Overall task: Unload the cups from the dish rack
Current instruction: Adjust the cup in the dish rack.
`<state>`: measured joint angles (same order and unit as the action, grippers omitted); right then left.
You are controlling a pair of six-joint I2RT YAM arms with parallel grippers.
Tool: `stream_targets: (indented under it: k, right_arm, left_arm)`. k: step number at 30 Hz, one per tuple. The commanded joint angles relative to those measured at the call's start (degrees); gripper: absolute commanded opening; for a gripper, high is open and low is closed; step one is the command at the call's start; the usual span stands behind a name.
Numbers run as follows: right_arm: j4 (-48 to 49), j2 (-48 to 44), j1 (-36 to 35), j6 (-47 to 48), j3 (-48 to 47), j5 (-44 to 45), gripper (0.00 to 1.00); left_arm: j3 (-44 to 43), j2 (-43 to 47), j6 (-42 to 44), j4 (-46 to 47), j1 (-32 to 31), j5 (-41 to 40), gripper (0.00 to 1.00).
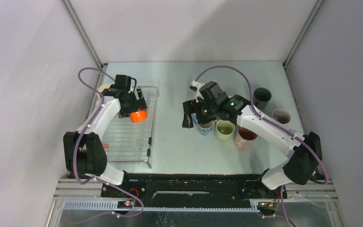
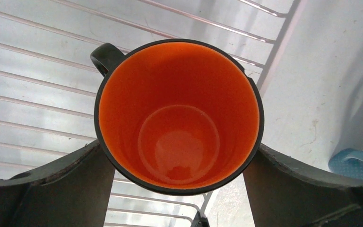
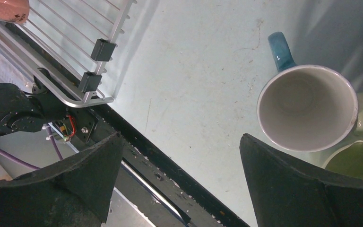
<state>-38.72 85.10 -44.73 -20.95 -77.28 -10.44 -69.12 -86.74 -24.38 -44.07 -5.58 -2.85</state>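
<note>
Left claw (image 2: 179,156), clamped across orange mug (image 2: 179,118) over right edge of dish rack (image 1: 123,139): lift well clear, keep level, set on tabletop (image 1: 175,137) beside blue-handled cup (image 3: 307,109) under right claw (image 3: 180,142), apart, empty.

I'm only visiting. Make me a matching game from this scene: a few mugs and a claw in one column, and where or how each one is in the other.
1. orange mug
2. blue-handled mug
3. dark mug
4. right claw

a. open, holding nothing
b. farthest back on the table
c. gripped in the left claw over the dish rack
d. beside a pale green mug

Pairs: 1-c, 2-d, 3-b, 4-a
</note>
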Motion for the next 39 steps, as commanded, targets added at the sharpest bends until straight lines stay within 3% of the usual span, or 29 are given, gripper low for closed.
stream_targets:
  k: [1,8,19,26,32,39]
  right_arm:
    - [1.57,-0.32,-0.79,-0.83,0.43,1.2,1.0]
    - [1.85,-0.66,-1.47,-1.28,1.6,1.67,1.0]
    - [2.42,-1.09,-2.94,-1.8,3.17,2.17,1.0]
    - [2.36,-1.25,-3.44,-1.71,3.48,2.44,1.0]
    - [2.21,-1.16,-3.7,-1.61,3.64,2.62,1.0]
    - [1.93,-1.46,-4.01,-1.2,3.63,2.79,1.0]
  left_arm:
    - [4.36,5.49,-2.82,6.79,-1.27,-0.76,0.3]
    - [10.09,8.7,-4.48,9.81,-3.68,-0.46,0.32]
    - [14.66,10.98,-5.54,11.03,-6.47,-0.86,0.55]
    - [14.97,12.73,-5.65,10.02,-7.8,-0.3,0.83]
    - [14.46,15.22,-5.99,8.26,-8.37,1.67,0.98]
    - [14.07,17.25,-6.31,5.58,-8.4,2.28,1.0]
